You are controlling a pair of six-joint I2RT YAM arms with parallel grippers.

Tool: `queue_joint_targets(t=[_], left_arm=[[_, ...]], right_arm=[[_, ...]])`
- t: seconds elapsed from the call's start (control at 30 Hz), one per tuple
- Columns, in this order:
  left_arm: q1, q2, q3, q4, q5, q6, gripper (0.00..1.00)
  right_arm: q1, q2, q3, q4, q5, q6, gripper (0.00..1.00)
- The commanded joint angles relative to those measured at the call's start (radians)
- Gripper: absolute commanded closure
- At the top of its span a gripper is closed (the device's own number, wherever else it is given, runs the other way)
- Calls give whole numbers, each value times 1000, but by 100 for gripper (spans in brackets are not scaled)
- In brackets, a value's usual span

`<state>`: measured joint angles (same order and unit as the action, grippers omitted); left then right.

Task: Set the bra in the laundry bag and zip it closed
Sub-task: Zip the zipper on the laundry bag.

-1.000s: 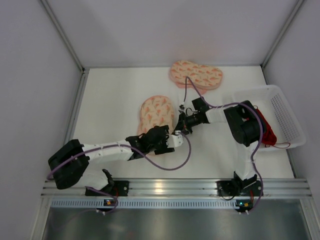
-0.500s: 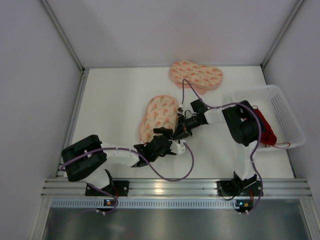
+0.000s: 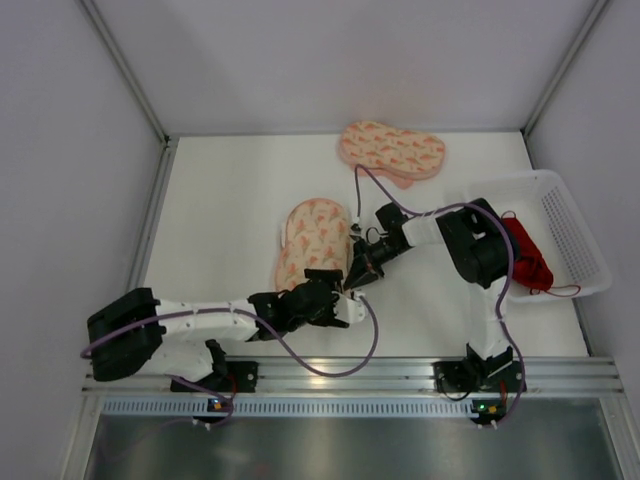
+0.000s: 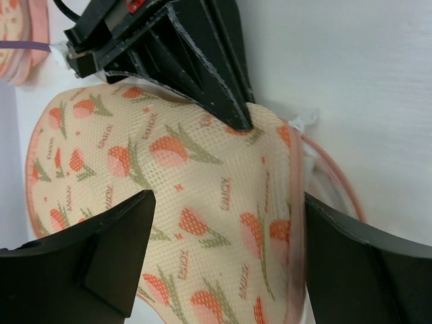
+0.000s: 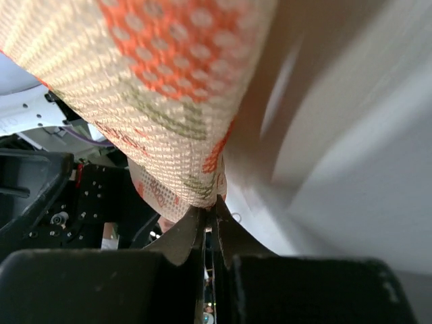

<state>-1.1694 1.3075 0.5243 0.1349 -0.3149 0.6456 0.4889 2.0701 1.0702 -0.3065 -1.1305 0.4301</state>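
pinching the laundry bag (image 3: 312, 236) edge, r hand (image 5: 209, 210) is clamped shut; l hand (image 4: 226, 202) gapes open astride it.

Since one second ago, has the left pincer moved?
Yes. The left pincer has pulled back toward the aluminium rail at the near edge, away from the twin pouch by the back wall.

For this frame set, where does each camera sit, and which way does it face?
Top external: above and behind the bases, looking down on the table; both arms show whole, tools meeting at the laundry bag.
Left wrist: on the left arm, looking along the open left tool at the bag; its two fingers frame the view.
Right wrist: on the right arm, close against the bag's mesh; the shut right tool pinches its edge.
Shared: the top and left wrist views both show the right tool on the bag's edge.
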Motion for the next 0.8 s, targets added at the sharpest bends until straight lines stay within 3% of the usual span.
queue_joint_targets(t=[0.0, 0.23, 0.3, 0.33, 0.43, 0.77], left_arm=[[-1, -82, 34, -203, 95, -73, 13], [22, -163, 187, -467, 310, -83, 23], [22, -133, 271, -518, 394, -64, 31], [22, -75, 304, -571, 442, -54, 42], [22, 81, 443, -655, 494, -11, 53], [11, 456, 880, -992, 401, 198, 50]], right_arm=[[13, 13, 24, 101, -12, 70, 100], [17, -8, 11, 150, 14, 96, 100], [16, -15, 8, 145, 9, 96, 100], [16, -15, 8, 144, 9, 98, 100], [16, -8, 10, 147, 3, 108, 100], [16, -11, 4, 167, -5, 140, 100]])
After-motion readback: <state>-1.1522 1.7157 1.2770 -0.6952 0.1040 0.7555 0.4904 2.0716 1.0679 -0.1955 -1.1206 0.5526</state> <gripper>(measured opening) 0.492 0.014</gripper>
